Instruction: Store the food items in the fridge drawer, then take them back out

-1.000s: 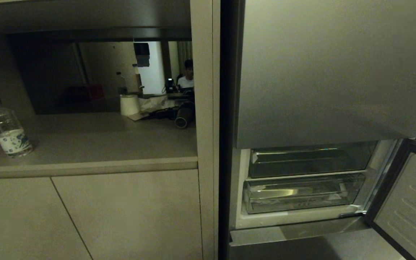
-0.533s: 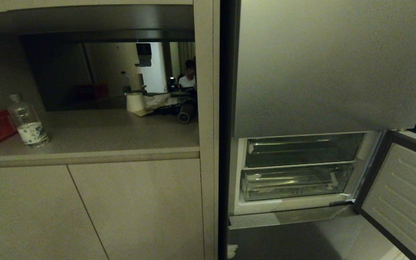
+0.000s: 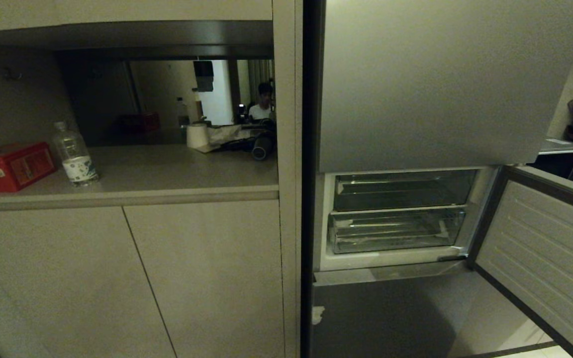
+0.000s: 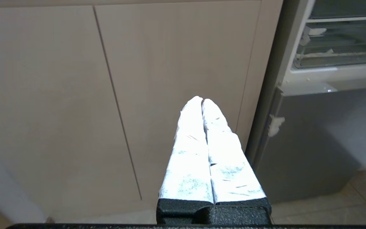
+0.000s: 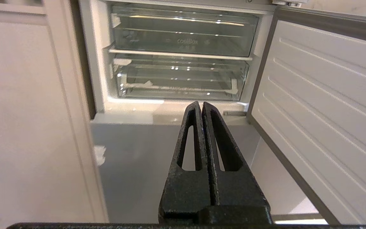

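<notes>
View shifted, fridge drawer [image 5: 322, 95] beyond right pincer [image 5: 202, 104]

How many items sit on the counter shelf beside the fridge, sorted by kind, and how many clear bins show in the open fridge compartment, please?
Red box: 1
Water bottle: 1
Paper roll: 1
Dark cylinder lying on its side: 1
Clear bins: 2, upper and lower
Total: 6
No food items are visible.

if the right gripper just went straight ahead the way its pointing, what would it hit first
Probably the fridge's white sill just under the lower clear bin, going by the right wrist view. The shut right gripper points there with nothing in between, though depth is hard to judge.
</notes>
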Robot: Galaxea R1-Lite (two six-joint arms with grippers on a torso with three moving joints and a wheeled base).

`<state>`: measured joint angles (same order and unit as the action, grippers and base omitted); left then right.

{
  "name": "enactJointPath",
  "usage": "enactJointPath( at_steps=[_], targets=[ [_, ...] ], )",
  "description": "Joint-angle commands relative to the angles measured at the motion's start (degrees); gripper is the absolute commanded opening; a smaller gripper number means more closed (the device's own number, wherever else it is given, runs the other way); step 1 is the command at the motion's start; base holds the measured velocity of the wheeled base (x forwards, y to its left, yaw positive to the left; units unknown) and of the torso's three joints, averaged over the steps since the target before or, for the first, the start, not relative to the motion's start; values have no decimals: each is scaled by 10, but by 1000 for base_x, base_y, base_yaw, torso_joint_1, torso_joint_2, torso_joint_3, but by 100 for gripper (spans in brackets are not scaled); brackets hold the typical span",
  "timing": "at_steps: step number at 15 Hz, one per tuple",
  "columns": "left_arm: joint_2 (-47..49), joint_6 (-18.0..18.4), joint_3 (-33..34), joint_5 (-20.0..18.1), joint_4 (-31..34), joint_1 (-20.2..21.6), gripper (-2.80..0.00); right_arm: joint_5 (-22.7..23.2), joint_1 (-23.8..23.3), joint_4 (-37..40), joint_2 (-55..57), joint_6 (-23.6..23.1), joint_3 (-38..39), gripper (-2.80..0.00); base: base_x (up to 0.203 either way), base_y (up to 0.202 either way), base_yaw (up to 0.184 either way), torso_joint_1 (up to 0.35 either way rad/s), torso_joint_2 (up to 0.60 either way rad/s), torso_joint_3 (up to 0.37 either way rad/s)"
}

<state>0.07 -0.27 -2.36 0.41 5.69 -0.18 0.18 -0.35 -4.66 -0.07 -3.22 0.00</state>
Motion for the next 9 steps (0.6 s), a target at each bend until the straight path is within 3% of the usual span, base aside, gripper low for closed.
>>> enactJointPath(
  at_steps=[1,6,9],
  targets=[
    [0,0,0,0,0,0,-280,0,0,-1,1,0,18,-280,-200,0,1,2,-2,2],
    [0,-1,0,0,0,0,-280,2,0,-2,1,-3,18,-280,-194,0,0,0,3,3],
    [0,0,0,0,0,0,-280,3,0,-2,1,-4,18,-280,-30,0,1,-2,-2,1]
  ],
)
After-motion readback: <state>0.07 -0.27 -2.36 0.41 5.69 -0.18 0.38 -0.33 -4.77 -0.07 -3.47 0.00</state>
